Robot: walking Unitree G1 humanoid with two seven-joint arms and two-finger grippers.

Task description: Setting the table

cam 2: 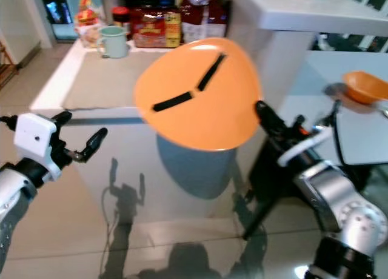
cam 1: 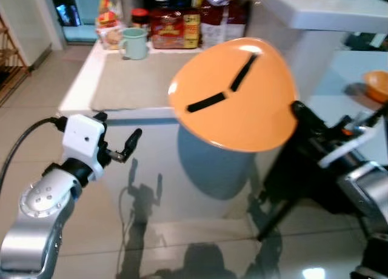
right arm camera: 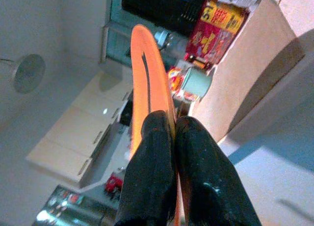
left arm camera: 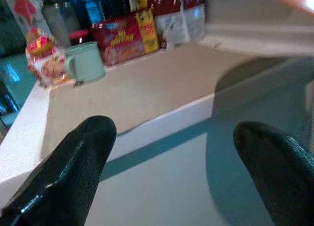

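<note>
The counter's front and the tiled floor lie below the round, stiff orange plastic plate (cam 1: 233, 94), held aloft and tilted, its face toward the camera. It looks light but slippery, best pinched at the rim, where the right gripper (right arm camera: 169, 152) has its jaws clamped. The left gripper (cam 1: 124, 147) hovers with jaws spread.

No text, brand or number is legible in any view. Printed lettering appears on the red food package (cam 1: 174, 29) at the top centre of the left eye view, and on the red and yellow packet (right arm camera: 216, 33) at the upper right of the right wrist view, but it is too blurred to read.
</note>
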